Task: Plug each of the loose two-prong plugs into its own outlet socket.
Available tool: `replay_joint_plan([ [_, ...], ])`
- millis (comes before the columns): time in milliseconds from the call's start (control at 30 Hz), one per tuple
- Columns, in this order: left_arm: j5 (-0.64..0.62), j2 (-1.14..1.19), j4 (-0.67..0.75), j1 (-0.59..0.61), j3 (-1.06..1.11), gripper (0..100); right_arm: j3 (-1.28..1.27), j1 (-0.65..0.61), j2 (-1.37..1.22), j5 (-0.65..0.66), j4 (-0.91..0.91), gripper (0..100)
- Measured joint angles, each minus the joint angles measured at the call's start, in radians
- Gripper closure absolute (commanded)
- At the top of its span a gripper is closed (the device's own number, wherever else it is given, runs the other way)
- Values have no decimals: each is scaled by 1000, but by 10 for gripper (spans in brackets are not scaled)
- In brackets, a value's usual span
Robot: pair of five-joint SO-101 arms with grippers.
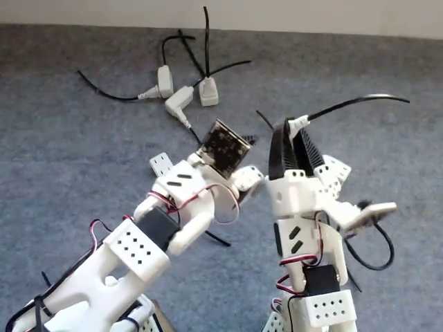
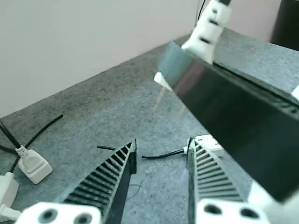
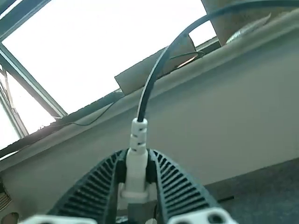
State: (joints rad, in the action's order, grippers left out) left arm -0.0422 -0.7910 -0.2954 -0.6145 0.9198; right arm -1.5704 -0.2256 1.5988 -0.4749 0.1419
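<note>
Progress looks well along: 3 plugs can be seen seated in sockets. The right gripper (image 1: 291, 138) has its fingers clenched on 1 white plug (image 3: 137, 154). It holds the plug up off the grey table (image 1: 83, 166), and the black cable (image 3: 159, 70) arches away from the plug's back end. In the left wrist view the same plug hangs above the table, near the left arm.

The left gripper (image 2: 162, 144) sits well up over the table with its fingers released and nothing between them. A small white block (image 2: 209, 142) with a thin black lead lies just beside 1 fingertip. It may be a socket, but I cannot tell.

The cluster of 3 seated plugs (image 1: 178, 102) lies at the far side of the table, close together with cords splayed, well apart from both grippers. A white holed block (image 1: 161, 164) beside the left arm might be an outlet, though this is also unclear.

By my reading, 1 plug is picked up but not yet inserted, and 3 are already inserted. That leaves every remaining insertion to do, starting with lining the held plug's prongs up with a socket.
</note>
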Motion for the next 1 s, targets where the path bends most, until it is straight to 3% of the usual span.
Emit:
replay_joint_plan([
  [367, 0, 0, 86, 52, 41, 806, 130, -61, -2, 2, -324, 987],
  [633, 0, -2, 146, 78, 78, 806, 273, -170, -2, 203, -557, 990],
  [1000, 0, 0, 152, 112, 78, 806, 443, -227, 0, 298, -798, 990],
])
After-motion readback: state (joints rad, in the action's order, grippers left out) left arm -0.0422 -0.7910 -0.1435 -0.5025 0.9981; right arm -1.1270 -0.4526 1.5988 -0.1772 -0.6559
